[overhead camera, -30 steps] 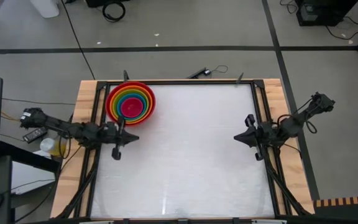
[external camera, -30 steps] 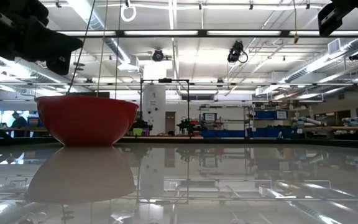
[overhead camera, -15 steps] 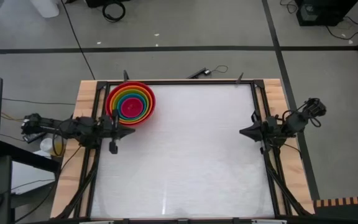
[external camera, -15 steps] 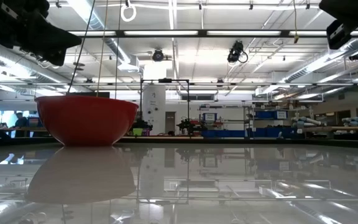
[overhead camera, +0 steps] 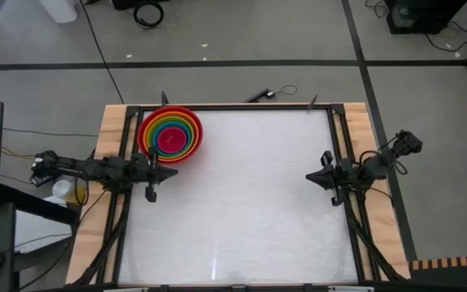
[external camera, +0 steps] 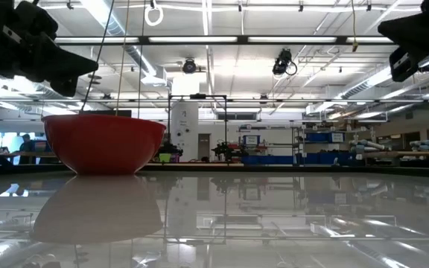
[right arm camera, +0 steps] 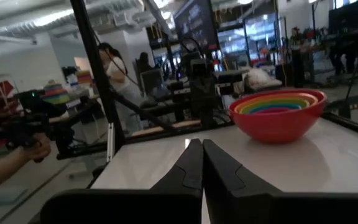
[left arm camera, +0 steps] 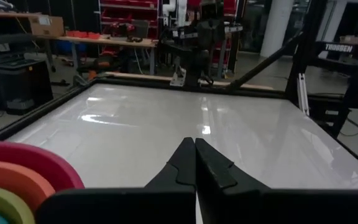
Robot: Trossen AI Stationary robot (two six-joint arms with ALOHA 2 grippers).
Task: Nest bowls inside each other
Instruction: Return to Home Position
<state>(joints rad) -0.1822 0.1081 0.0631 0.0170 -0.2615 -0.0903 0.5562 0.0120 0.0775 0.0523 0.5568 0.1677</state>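
The bowls [overhead camera: 170,134] stand nested in one stack at the table's far left: red outermost, then orange, yellow-green, blue and magenta-pink at the centre. The red bowl [external camera: 104,143] rests by its base on the white tabletop; the stack also shows in the right wrist view [right arm camera: 278,112] and its rims in the left wrist view [left arm camera: 17,180]. My left gripper [overhead camera: 174,172] is shut at the table's left edge, just nearer than the stack, touching nothing. My right gripper [overhead camera: 308,176] is shut at the right edge, holding nothing.
A black frame [overhead camera: 242,105] runs around the white tabletop [overhead camera: 242,211], with wooden boards outside it. People [right arm camera: 114,68] stand beyond the table, and a hand [right arm camera: 5,162] shows in the right wrist view. Cables lie on the floor beyond the far edge.
Both arms have stayed nearly in place across the table and come lower. The right gripper has dropped visibly in the low view. Both grippers have stayed shut. The stack of bowls has not moved.
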